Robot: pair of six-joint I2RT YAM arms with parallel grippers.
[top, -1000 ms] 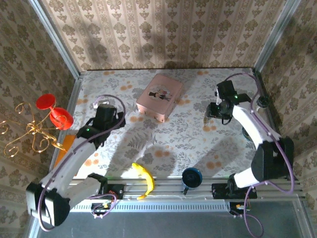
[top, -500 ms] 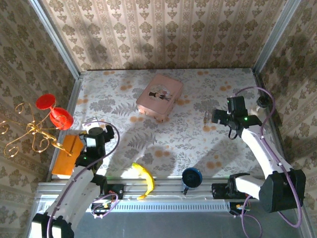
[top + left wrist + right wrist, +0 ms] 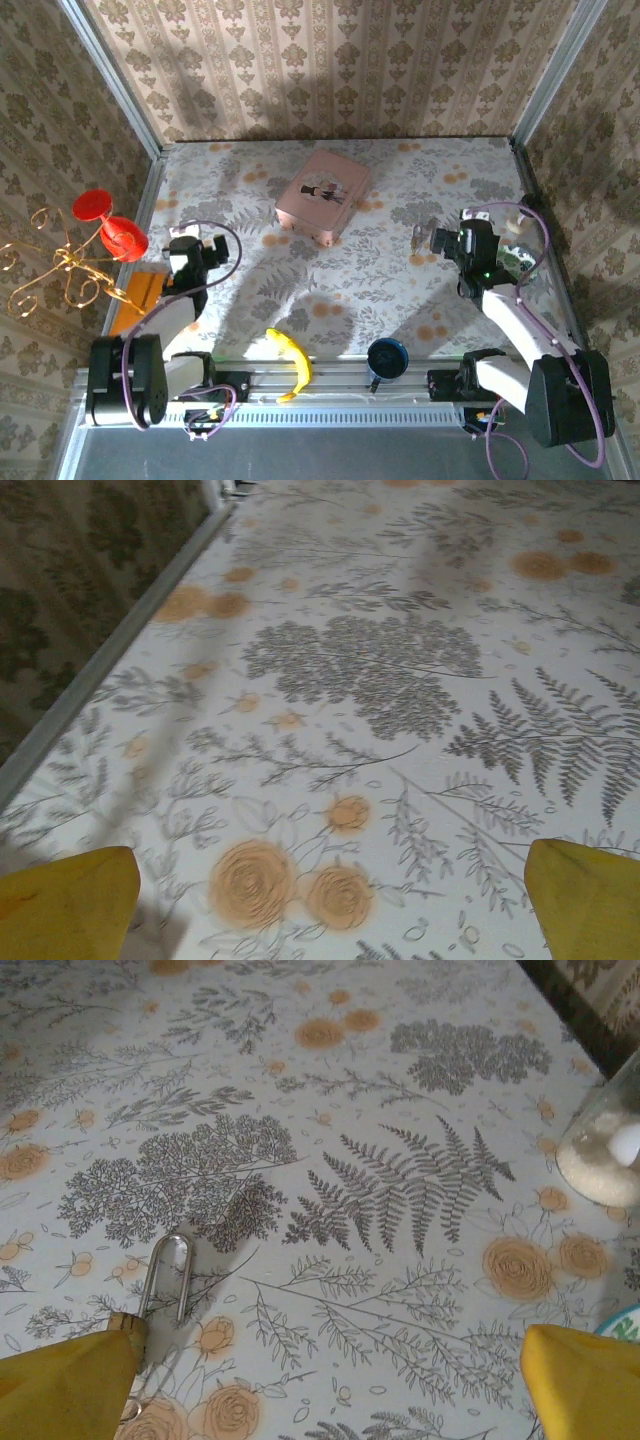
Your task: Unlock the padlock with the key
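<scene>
The padlock [image 3: 165, 1278] lies flat on the floral tablecloth. Its long silver shackle shows in full, and its brass body [image 3: 128, 1324] is partly hidden behind my right gripper's left finger. In the top view the padlock [image 3: 418, 240] is a small glint just left of my right gripper [image 3: 441, 241]. My right gripper [image 3: 322, 1400] stands open, its yellow fingertips [image 3: 62, 1388] wide apart with cloth and the padlock's shackle showing between them. My left gripper [image 3: 193, 244] is far off at the table's left side. It [image 3: 330, 905] is open over bare cloth. I cannot make out the key.
A pink picture-lidded box [image 3: 322, 196] sits at the back centre. A banana [image 3: 291, 363] and a blue cup [image 3: 386, 357] lie by the near rail. A red goblet, a gold wire stand [image 3: 58, 270] and an orange block [image 3: 136, 291] are at the left. A glass jar [image 3: 606, 1148] stands at the right.
My right gripper has opened wide and drawn back to the right, with the padlock left on the cloth. My left arm has folded back toward the near left.
</scene>
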